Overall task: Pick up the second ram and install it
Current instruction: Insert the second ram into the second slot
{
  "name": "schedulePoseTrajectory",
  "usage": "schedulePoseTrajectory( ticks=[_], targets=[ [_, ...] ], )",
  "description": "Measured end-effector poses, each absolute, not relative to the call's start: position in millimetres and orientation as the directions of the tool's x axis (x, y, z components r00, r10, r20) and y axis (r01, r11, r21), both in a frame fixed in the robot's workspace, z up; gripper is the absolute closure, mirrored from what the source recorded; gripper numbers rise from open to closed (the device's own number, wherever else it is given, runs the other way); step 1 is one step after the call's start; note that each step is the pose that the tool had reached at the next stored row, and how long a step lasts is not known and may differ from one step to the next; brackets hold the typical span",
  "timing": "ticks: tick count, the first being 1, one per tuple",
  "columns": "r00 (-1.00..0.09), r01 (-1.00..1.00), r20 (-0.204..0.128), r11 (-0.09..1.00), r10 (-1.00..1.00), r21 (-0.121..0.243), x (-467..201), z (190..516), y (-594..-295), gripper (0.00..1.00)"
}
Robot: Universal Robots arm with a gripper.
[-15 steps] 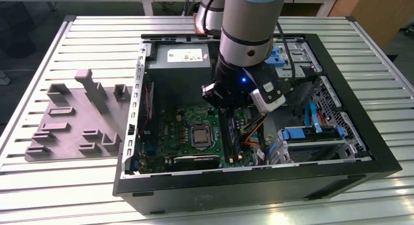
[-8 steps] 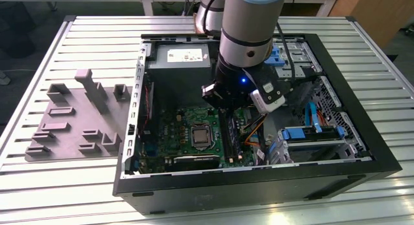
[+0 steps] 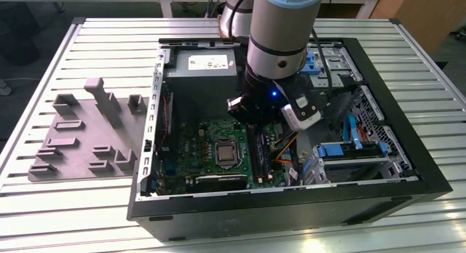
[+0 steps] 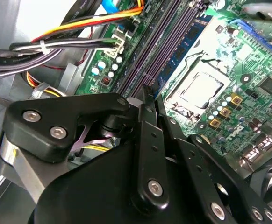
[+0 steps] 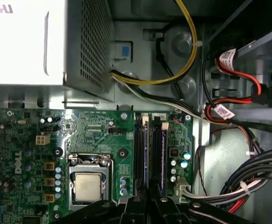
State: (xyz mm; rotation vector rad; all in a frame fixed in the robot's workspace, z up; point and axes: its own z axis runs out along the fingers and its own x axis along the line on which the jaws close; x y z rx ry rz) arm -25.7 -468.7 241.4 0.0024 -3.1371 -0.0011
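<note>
One pincer (image 4: 147,100), four memory slots (image 5: 150,154)

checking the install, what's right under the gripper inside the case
The gripper hangs over the long black memory slots on the green motherboard, beside the processor socket. A blue-green module already stands in one slot. The gripper's linkage covers the slots' far ends.

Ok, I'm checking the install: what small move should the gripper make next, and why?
Probably a short straight push down: the gripper sits directly over the ram, which already stands upright on the motherboard beside another stick. Whether it is fully seated, I cannot tell.
</note>
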Motion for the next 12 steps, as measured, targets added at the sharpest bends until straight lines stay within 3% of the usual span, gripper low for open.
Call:
schedulePoseTrajectory(
  ticks=[12],
  targets=[
    [-1.0, -0.001, 0.005, 1.0, -0.001, 0.001, -25.7, 239.9, -471.0, 0.86]
  ],
)
